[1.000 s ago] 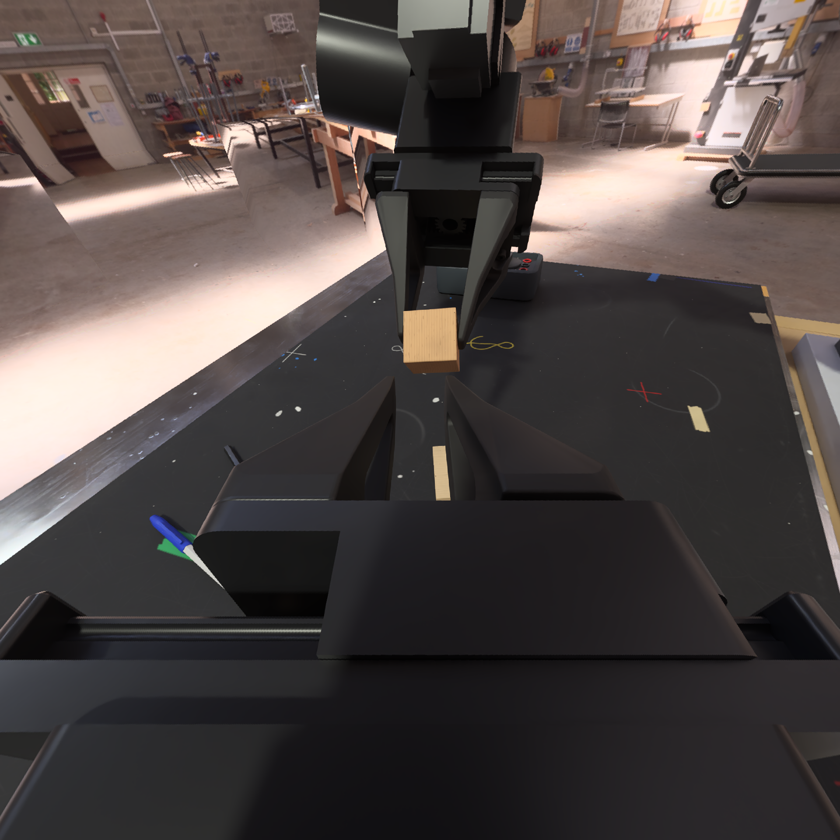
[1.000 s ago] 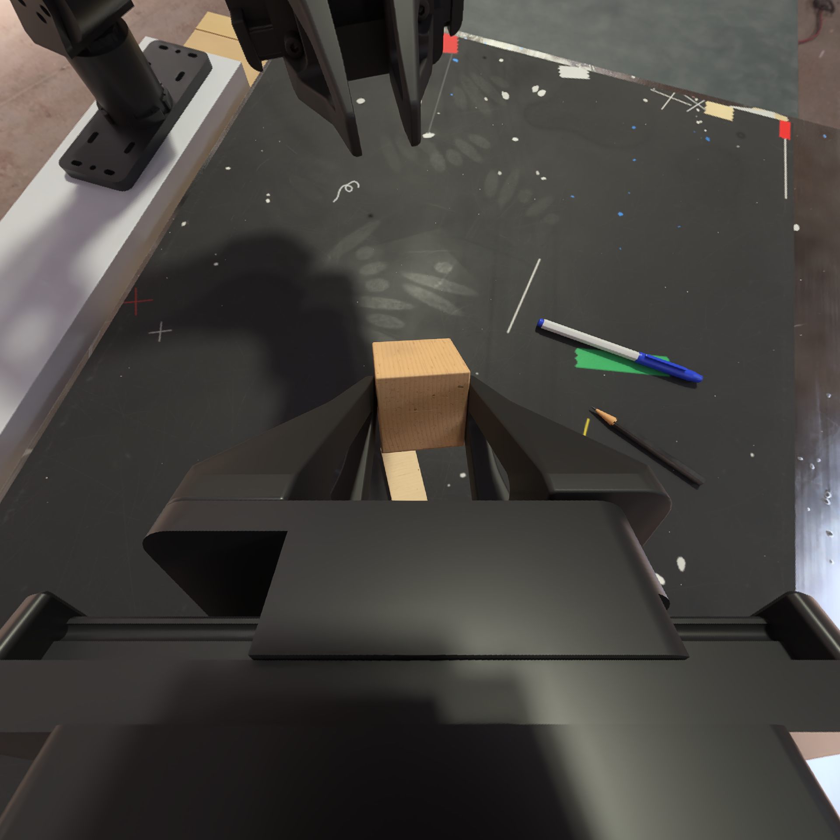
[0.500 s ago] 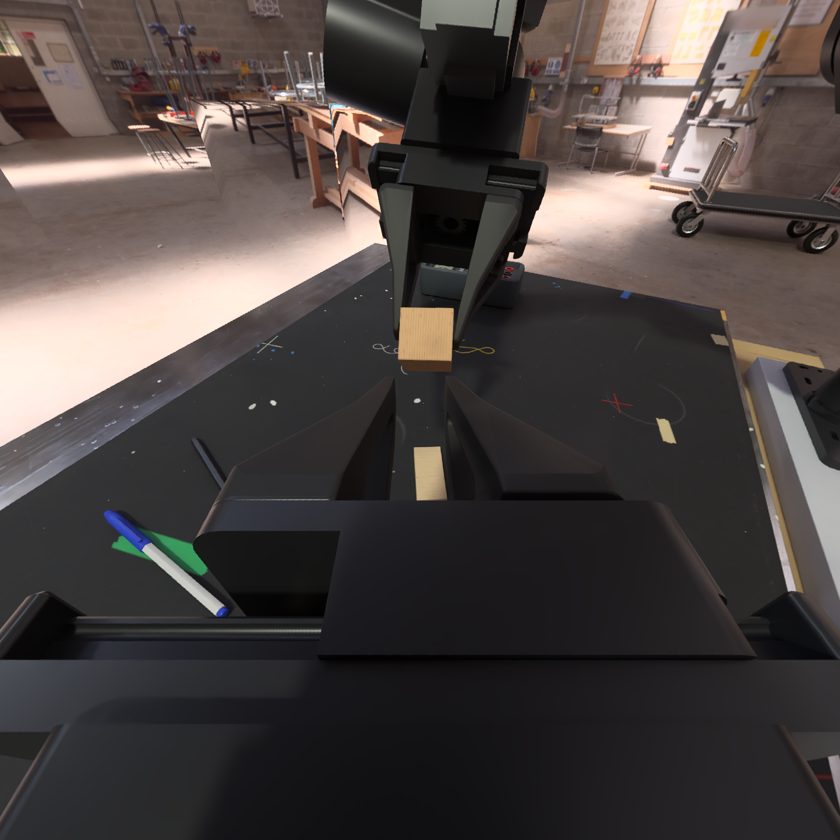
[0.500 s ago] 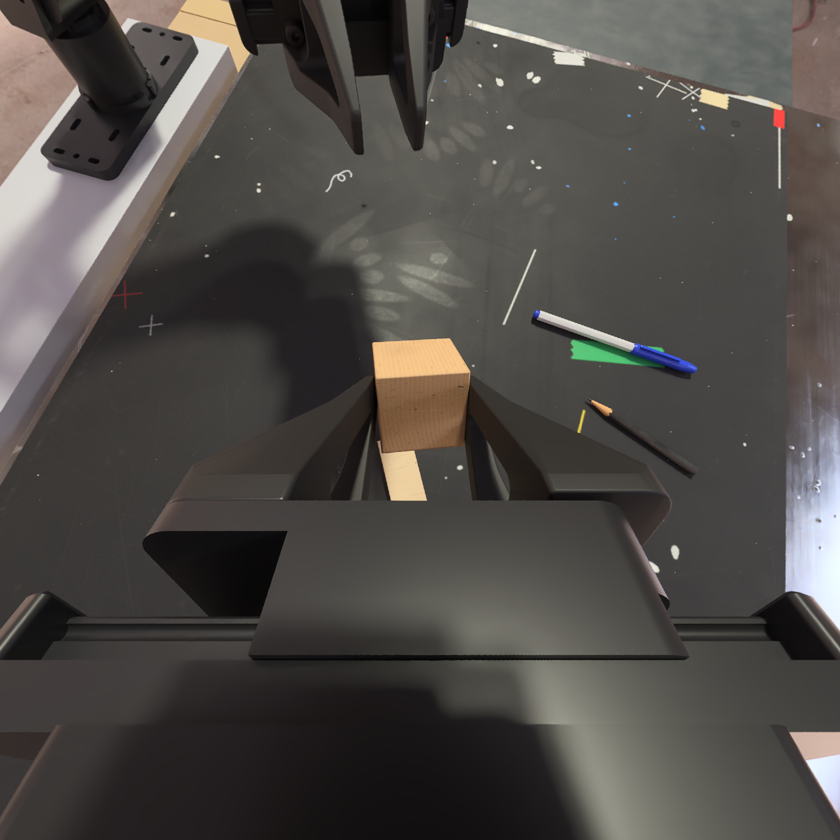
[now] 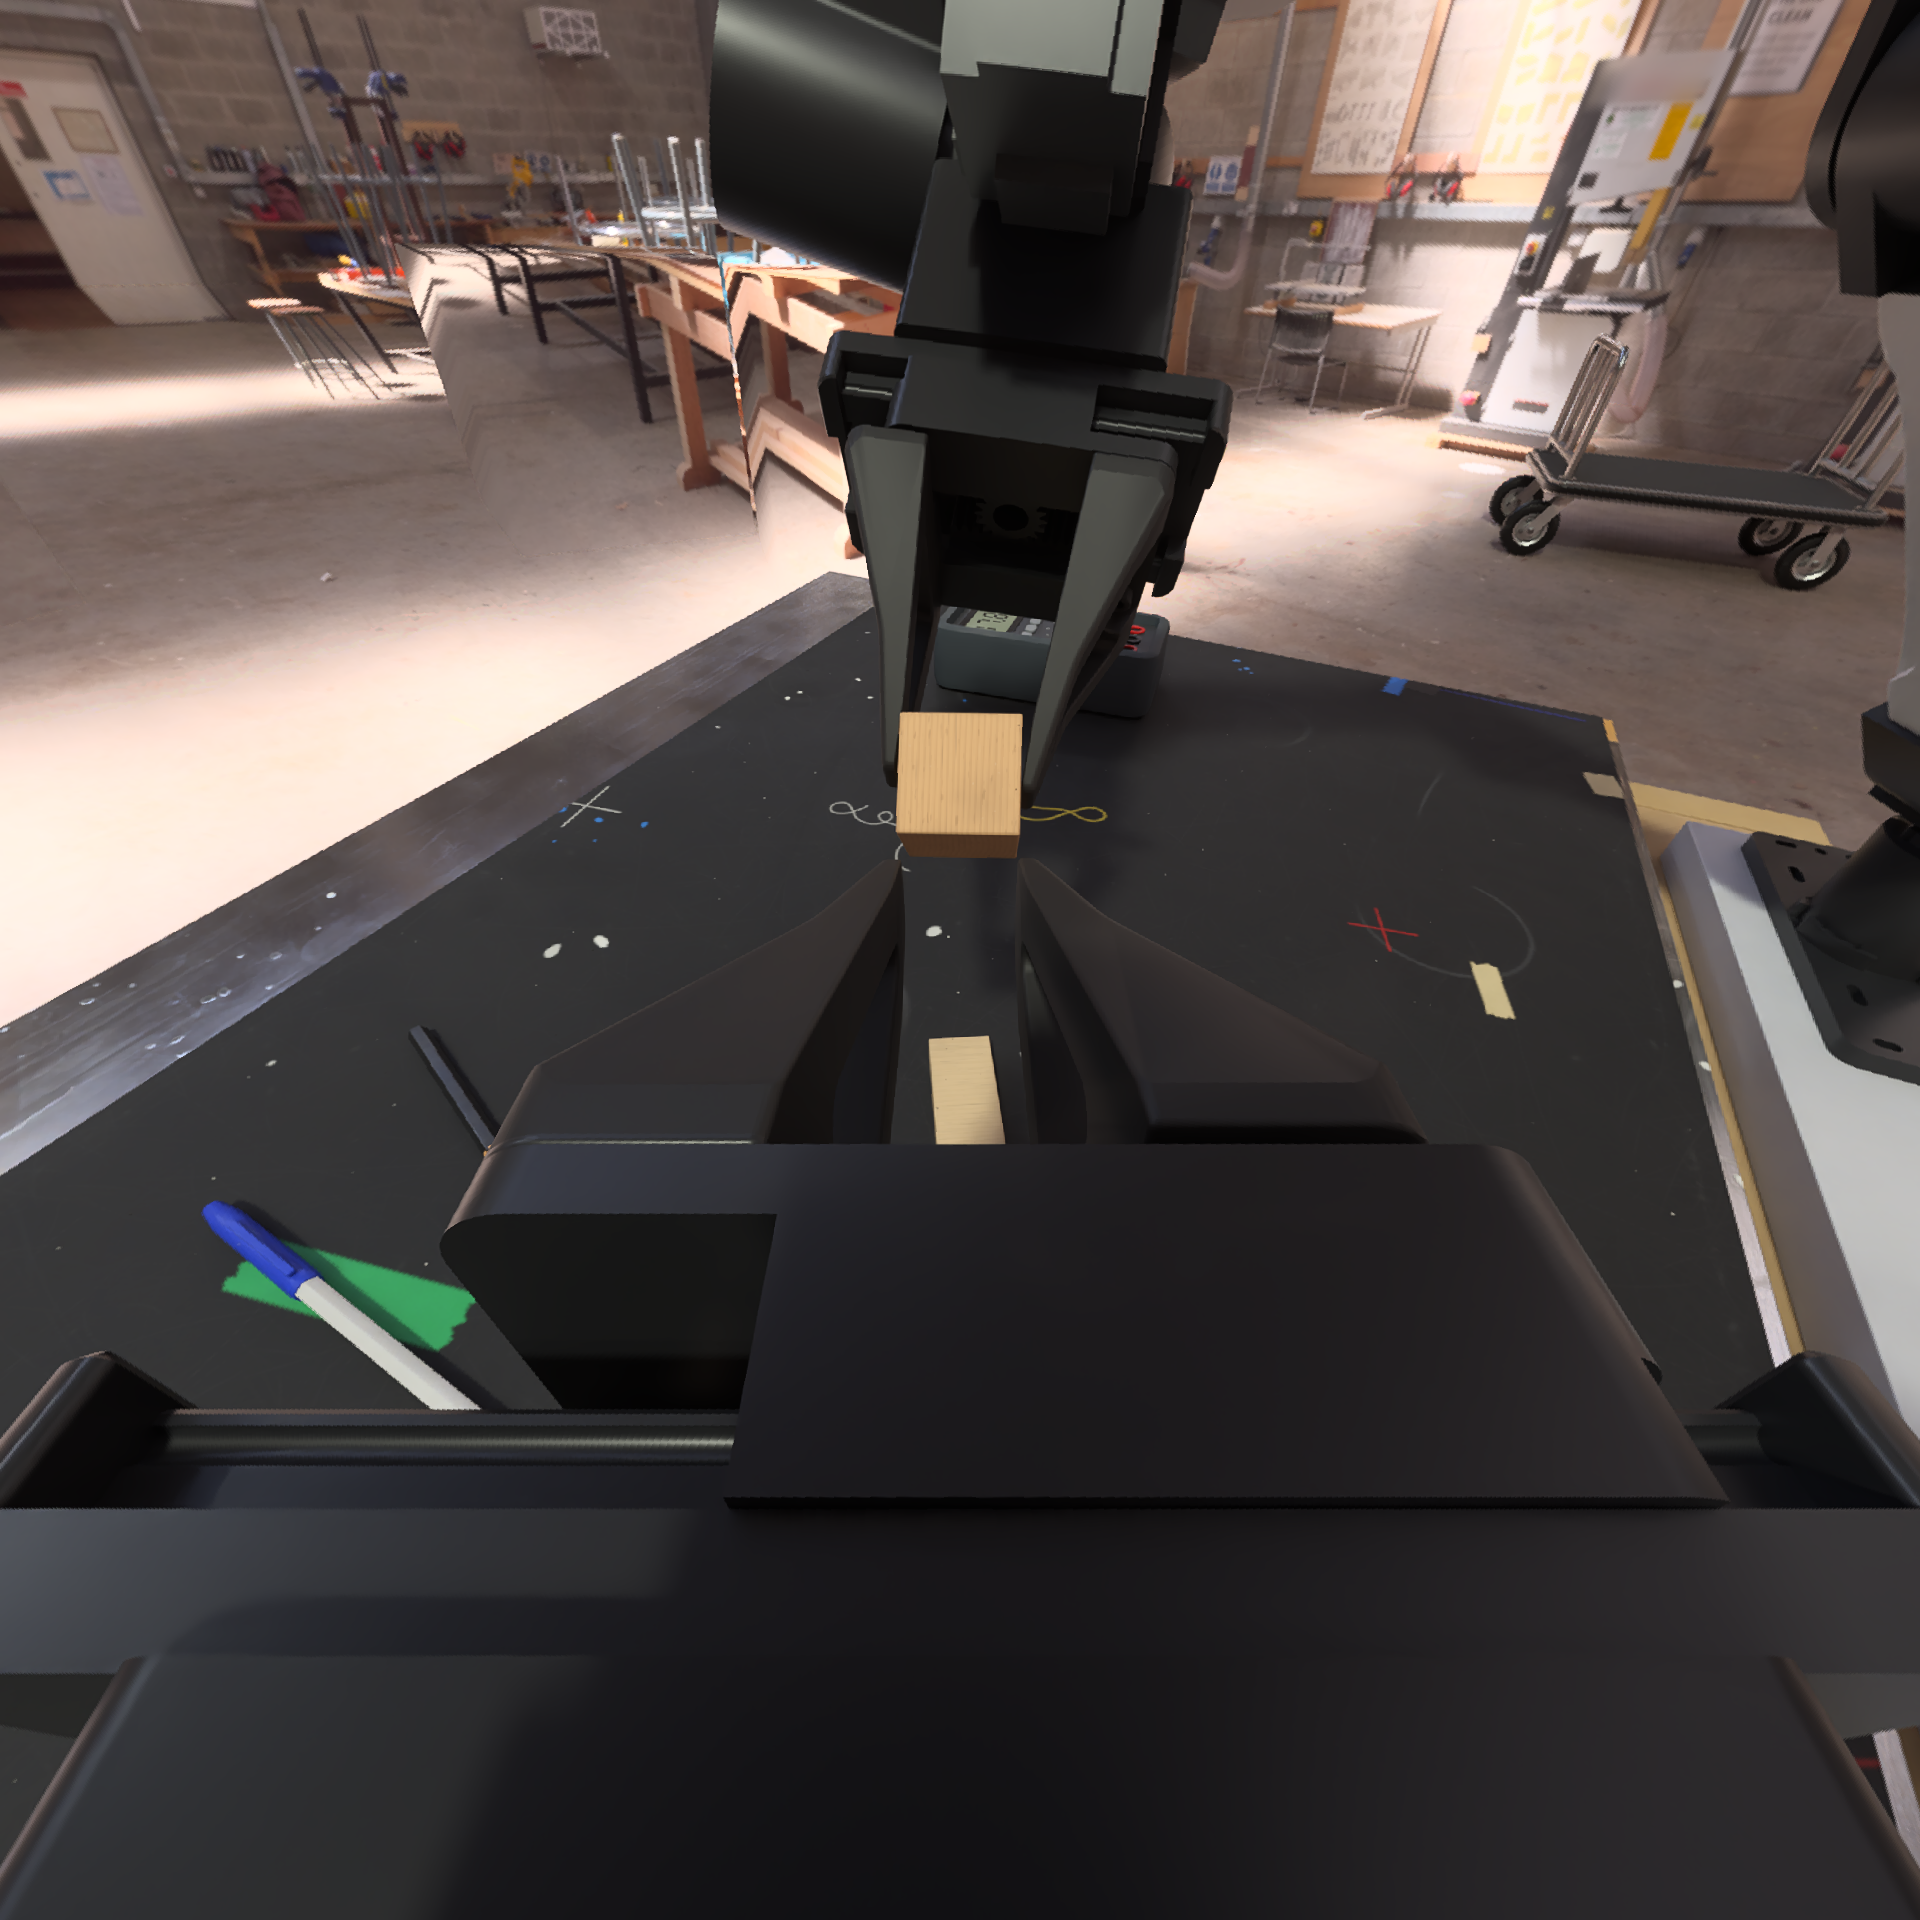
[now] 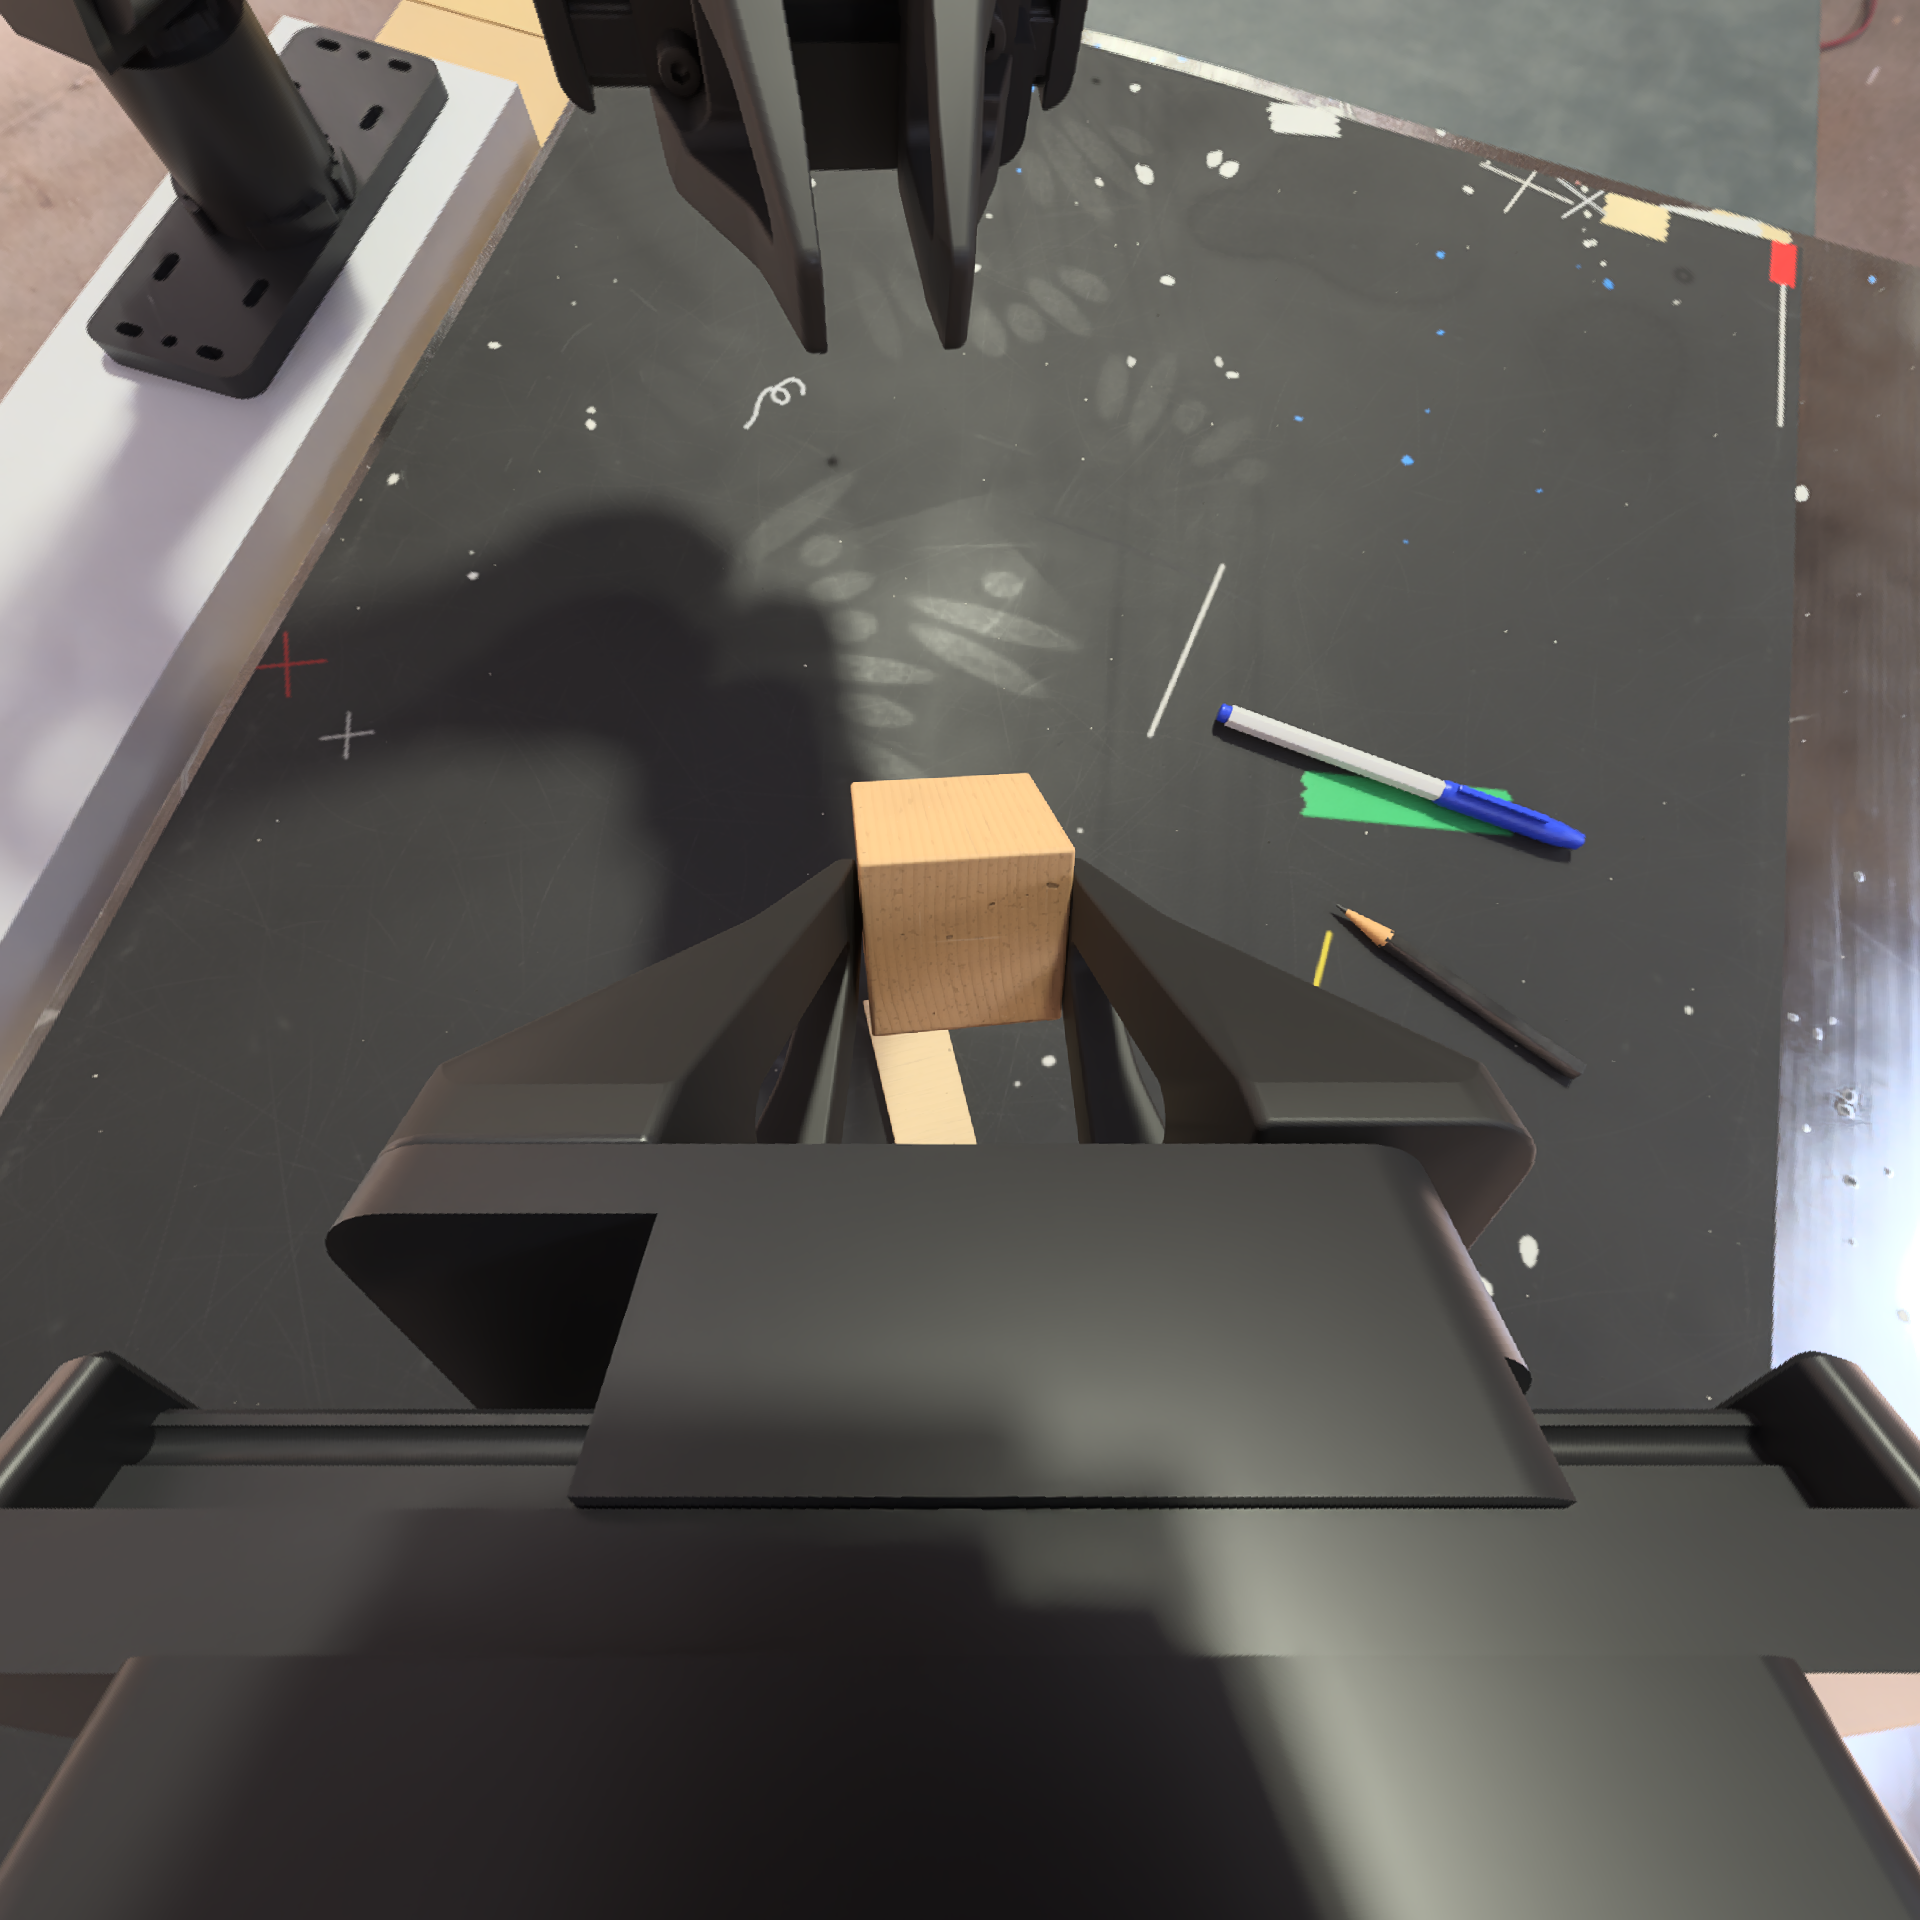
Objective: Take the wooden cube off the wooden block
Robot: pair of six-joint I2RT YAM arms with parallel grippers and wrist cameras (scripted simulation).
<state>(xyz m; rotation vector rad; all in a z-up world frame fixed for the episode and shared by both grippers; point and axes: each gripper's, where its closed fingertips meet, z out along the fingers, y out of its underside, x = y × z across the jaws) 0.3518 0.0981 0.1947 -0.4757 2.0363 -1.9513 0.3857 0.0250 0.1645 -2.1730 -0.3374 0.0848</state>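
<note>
The wooden cube [image 6: 961, 904] is clamped between the fingers of my right gripper [image 6: 964, 883] and held above the black table. It also shows in the left wrist view [image 5: 958, 784], in the right gripper [image 5: 961, 790] facing me. The pale wooden block [image 6: 925, 1086] lies lower down, apart from the cube and partly hidden by the gripper body. In the left wrist view the block [image 5: 964, 1091] shows through the gap between my own fingers. My left gripper [image 5: 961, 894] is narrowly open and empty, opposite the cube. It also hangs at the top of the right wrist view [image 6: 883, 343].
A blue-capped pen [image 6: 1392, 774] lies on green tape [image 6: 1371, 810], with a black pencil [image 6: 1465, 992] nearby, to the right. A small grey device [image 5: 1039, 665] stands at the far table edge. An arm base [image 6: 239, 197] sits on a white rail [image 6: 208, 499] on the left.
The left wrist view has shifted: pen and pencil slid across the frame and the block strip looks wider, so the left gripper moved a little. The right gripper holds the cube almost still.
</note>
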